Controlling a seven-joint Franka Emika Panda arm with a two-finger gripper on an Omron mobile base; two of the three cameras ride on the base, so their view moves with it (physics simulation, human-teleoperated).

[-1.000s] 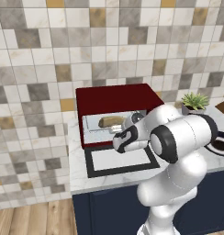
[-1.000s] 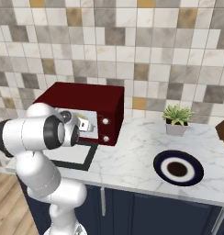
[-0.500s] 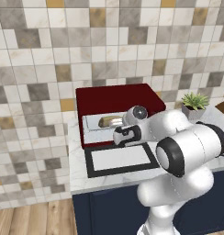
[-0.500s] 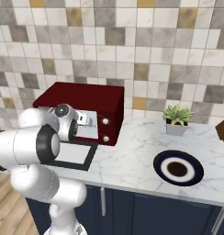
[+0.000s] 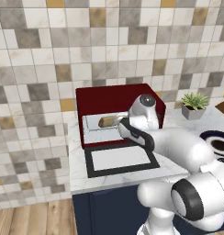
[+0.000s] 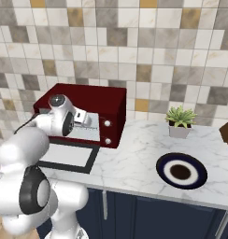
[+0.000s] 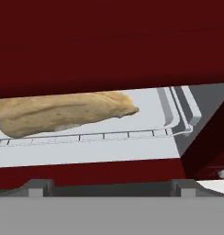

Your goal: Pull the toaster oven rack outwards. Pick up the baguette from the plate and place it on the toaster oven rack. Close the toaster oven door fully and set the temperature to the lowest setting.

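While the baguette [image 7: 63, 113] lies on the toaster oven rack [image 7: 91, 147] inside the cavity, the gripper [image 5: 124, 130] has drawn back from it over the past second, jaws spread wide and holding nothing. In the left base view the arm has swung so that its elbow now sits low at 5 o'clock, and the hand hangs at the mouth of the toaster oven [image 5: 114, 98], just above the lowered toaster oven door [image 5: 119, 160]. My reading: the loaf is placed, so the next work is getting under or behind the door's edge to swing it up, then reaching the 2 knobs [image 6: 107, 132].

The loaf is a stubby, matte tan shape with a rough crust, tapered at its 3 o'clock end in the hand view. The rack is flat, pale grey metal with thin raised rails and a slotted front lip. The oven shell is smooth, glossy dark red; the door is a black frame around a pale window, lying flat on the marbled white counter [image 6: 134, 158]. At 4 o'clock in the right base view sits the plate [image 6: 181, 172], round, dark blue with a pale ring, well apart from the oven.
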